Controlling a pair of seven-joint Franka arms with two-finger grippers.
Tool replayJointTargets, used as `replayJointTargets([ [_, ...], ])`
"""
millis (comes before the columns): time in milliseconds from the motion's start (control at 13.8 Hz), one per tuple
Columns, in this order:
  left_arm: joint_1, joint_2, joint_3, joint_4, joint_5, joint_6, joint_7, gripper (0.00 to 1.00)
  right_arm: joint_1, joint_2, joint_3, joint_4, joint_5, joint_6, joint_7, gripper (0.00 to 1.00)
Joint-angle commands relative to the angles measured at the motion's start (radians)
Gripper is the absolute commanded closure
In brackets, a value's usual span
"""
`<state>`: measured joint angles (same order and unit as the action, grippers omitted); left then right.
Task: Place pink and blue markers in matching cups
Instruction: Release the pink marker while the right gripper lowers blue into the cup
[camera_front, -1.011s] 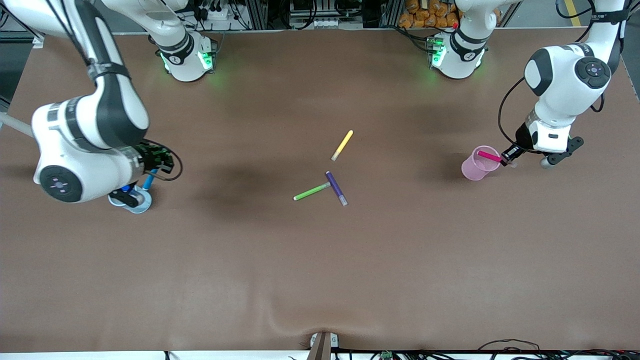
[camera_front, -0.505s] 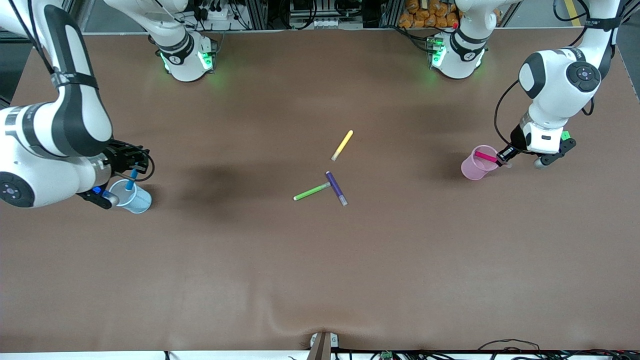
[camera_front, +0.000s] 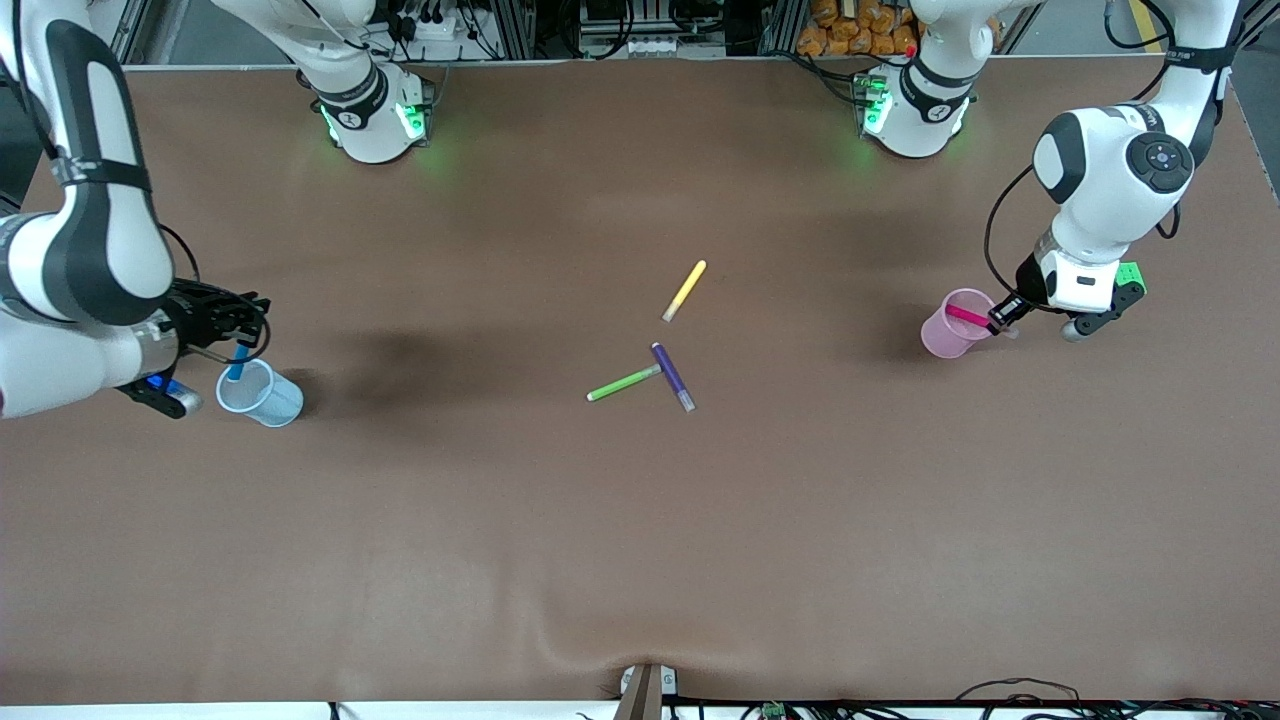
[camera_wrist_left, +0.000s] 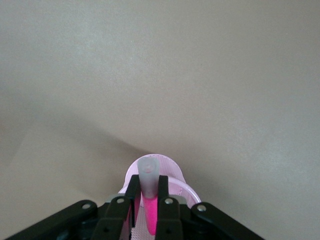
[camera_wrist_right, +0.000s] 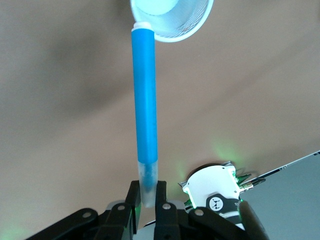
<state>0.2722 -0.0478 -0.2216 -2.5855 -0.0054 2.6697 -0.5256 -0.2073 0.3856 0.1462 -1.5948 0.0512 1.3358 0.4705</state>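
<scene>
Over the blue cup (camera_front: 260, 392), right gripper (camera_front: 240, 345) pinches the blue marker (camera_front: 236, 364), tip at the rim. Left gripper (camera_front: 1000, 318) clamps the pink marker (camera_front: 968, 315), angled into the pink cup (camera_front: 955, 325).

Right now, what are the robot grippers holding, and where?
Left gripper holds the pink marker near its pale cap end; right gripper holds the blue marker by its pale cap end.

Brown table (camera_front: 640, 550) carries a pale blue cup (camera_front: 262, 392) at the right arm's end and a pale pink cup (camera_front: 955, 325) at the left arm's end. Mid-table: yellow pen (camera_front: 685, 290) lies alone. Nearer the front camera, green pen (camera_front: 624, 383) and purple pen (camera_front: 673, 377) lie touching.
</scene>
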Motion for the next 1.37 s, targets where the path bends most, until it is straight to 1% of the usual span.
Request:
replayJointTargets([
  [0, 0.013, 0.003, -0.009, -0.001, 0.019, 0.019, 0.006, 0.62, -0.055, 0.036, 0.015, -0.013, 0.013, 0.019, -0.032, 1.0],
  [72, 0.013, 0.002, -0.009, 0.002, 0.019, 0.018, 0.006, 0.28, -0.07, 0.042, 0.015, -0.014, 0.024, 0.023, -0.038, 1.0],
  [144, 0.013, -0.001, -0.009, 0.005, 0.021, 0.012, 0.006, 0.0, -0.078, 0.05, 0.013, -0.014, 0.039, 0.023, -0.052, 1.0],
  [289, 0.013, -0.007, -0.013, 0.034, 0.019, -0.034, 0.009, 0.0, -0.095, 0.055, 0.013, -0.014, 0.048, 0.035, -0.059, 1.0],
  [433, 0.012, -0.018, -0.016, 0.117, 0.021, -0.15, 0.013, 0.0, -0.101, 0.075, 0.013, -0.014, 0.047, 0.051, -0.061, 1.0],
  [650, 0.005, -0.015, -0.018, 0.337, 0.021, -0.434, 0.032, 0.0, -0.115, 0.101, 0.013, -0.014, 0.048, 0.065, -0.085, 1.0],
  [722, 0.007, -0.015, -0.018, 0.393, 0.021, -0.508, 0.057, 0.0, -0.122, 0.105, 0.015, -0.016, 0.05, 0.065, -0.088, 1.0],
  [1011, 0.024, -0.021, 0.001, 0.572, 0.019, -0.701, 0.281, 0.0, -0.139, 0.134, 0.013, -0.016, 0.082, 0.071, -0.092, 1.0],
  [1083, 0.056, -0.02, -0.001, 0.625, 0.019, -0.746, 0.345, 0.0, -0.147, 0.144, 0.013, -0.016, 0.093, 0.072, -0.099, 1.0],
  [1300, 0.087, -0.017, 0.004, 0.769, 0.018, -0.876, 0.543, 0.0, -0.168, 0.17, 0.013, -0.014, 0.104, 0.094, -0.122, 1.0],
])
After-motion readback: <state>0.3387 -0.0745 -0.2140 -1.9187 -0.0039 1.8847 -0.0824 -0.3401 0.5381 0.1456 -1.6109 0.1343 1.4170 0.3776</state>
